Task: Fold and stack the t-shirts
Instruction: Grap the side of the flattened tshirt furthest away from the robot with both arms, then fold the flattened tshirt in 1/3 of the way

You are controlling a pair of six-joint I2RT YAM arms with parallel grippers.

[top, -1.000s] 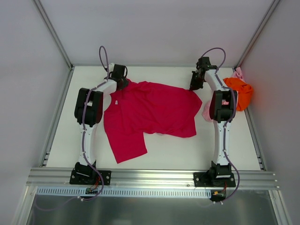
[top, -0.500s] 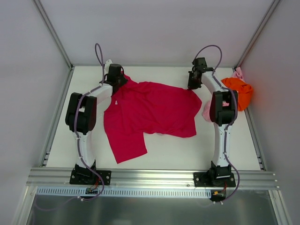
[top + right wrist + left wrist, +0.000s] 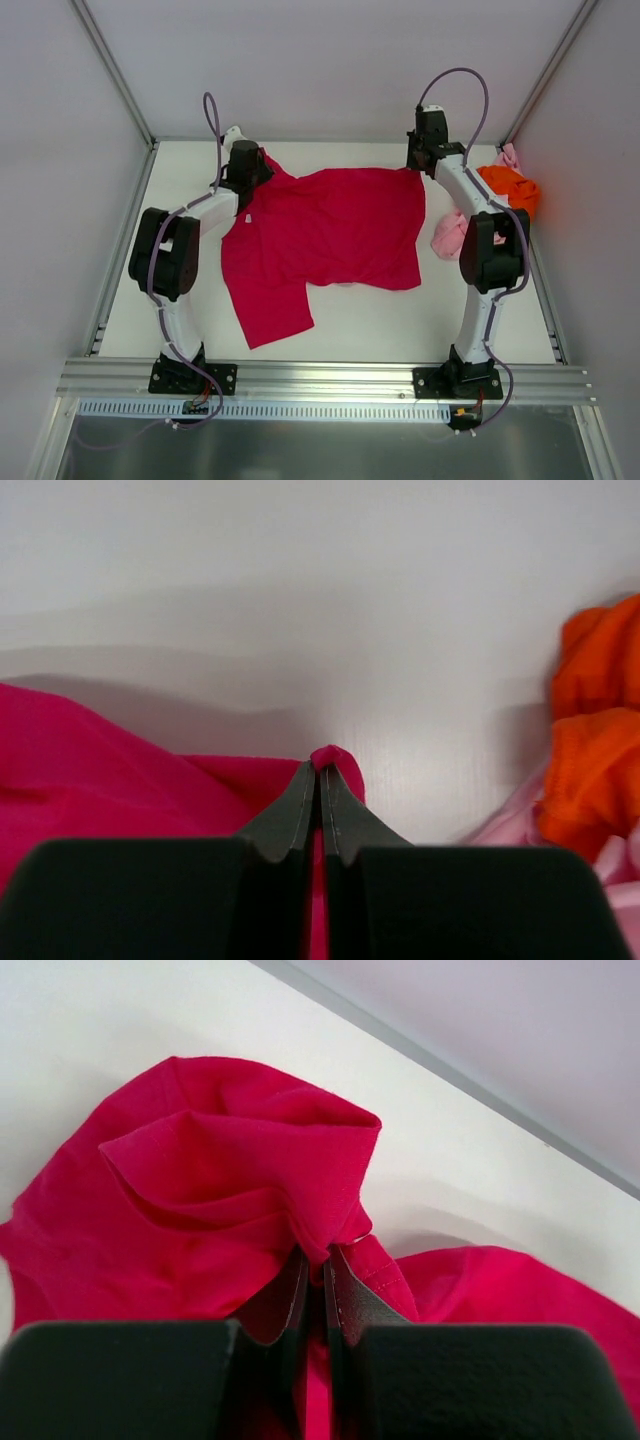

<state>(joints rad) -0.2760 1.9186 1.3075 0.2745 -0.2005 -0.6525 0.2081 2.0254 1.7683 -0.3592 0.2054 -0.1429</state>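
A crimson t-shirt [image 3: 330,235] lies spread across the middle of the table, one sleeve reaching toward the front left. My left gripper [image 3: 254,172] is shut on its far left corner, where bunched red cloth [image 3: 250,1170] rises just beyond the closed tips [image 3: 322,1258]. My right gripper [image 3: 418,162] is shut on the far right corner; a small fold of red cloth [image 3: 335,757] pokes out between its tips [image 3: 320,770]. An orange t-shirt [image 3: 512,190] and a pale pink t-shirt [image 3: 450,233] lie crumpled at the right edge.
The orange cloth [image 3: 595,750] and pink cloth [image 3: 610,870] sit close to the right of my right gripper. The back wall rail [image 3: 450,1070] runs just beyond the left gripper. A metal frame [image 3: 320,380] borders the table's near edge.
Both grippers have moved toward the back wall, keeping hold of the crimson t-shirt. Its far edge is now pulled straighter between them, and the pink t-shirt is more exposed.
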